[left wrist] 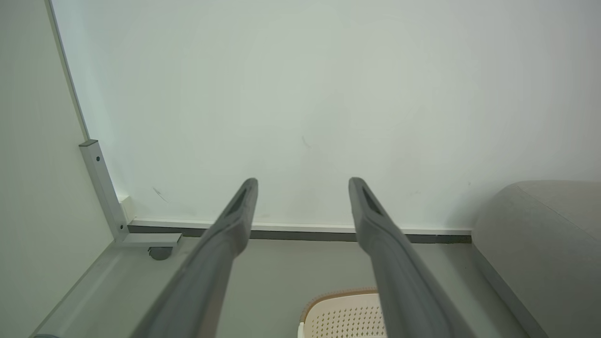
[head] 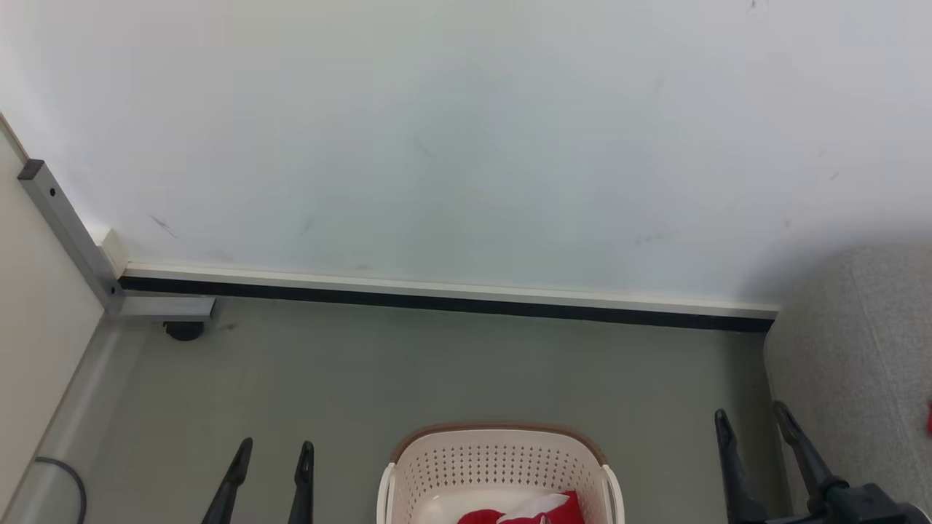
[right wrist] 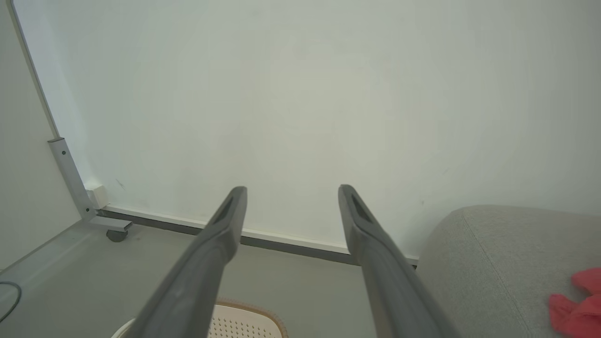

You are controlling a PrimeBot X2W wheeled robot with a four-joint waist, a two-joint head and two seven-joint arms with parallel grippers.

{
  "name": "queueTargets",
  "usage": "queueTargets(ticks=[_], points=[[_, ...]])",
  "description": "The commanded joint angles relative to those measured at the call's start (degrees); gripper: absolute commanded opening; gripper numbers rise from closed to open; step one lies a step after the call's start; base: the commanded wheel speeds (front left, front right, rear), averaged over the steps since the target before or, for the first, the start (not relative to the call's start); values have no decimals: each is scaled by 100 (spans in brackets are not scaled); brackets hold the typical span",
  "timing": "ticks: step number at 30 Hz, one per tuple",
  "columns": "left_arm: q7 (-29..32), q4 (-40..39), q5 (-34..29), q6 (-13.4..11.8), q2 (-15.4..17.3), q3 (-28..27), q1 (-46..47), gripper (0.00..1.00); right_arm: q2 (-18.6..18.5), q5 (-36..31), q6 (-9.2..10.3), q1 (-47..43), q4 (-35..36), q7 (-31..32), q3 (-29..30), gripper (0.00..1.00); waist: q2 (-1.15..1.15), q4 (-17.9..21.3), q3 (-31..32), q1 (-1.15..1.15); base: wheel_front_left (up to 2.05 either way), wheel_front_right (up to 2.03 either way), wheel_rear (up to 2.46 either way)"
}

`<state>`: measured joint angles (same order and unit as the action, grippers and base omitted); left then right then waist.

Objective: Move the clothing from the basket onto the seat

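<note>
Floor: basket rounded end toward wall, long axis cropped.

Robot hardware, dark plastic throughout.
left end effector: two slim black fingers tapering to rounded tips, matte dark grey up close, each with a narrow elongated recess on the inner face near the tip. right end effector: same build, fingers thickening into knobby black joints above a black base block.
</note>
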<state>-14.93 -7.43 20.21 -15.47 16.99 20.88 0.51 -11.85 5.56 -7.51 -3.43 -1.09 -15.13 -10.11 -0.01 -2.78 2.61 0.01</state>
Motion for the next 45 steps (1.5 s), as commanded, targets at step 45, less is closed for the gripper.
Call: queueTargets(ticks=[45], points=[[-24, 654, -1421, 1636, -1265, -1378, -904, 100, 490, 76, 2, -938, 315, -15, 198, 100, 1, 104, 93, -1, 0, 0, 0]])
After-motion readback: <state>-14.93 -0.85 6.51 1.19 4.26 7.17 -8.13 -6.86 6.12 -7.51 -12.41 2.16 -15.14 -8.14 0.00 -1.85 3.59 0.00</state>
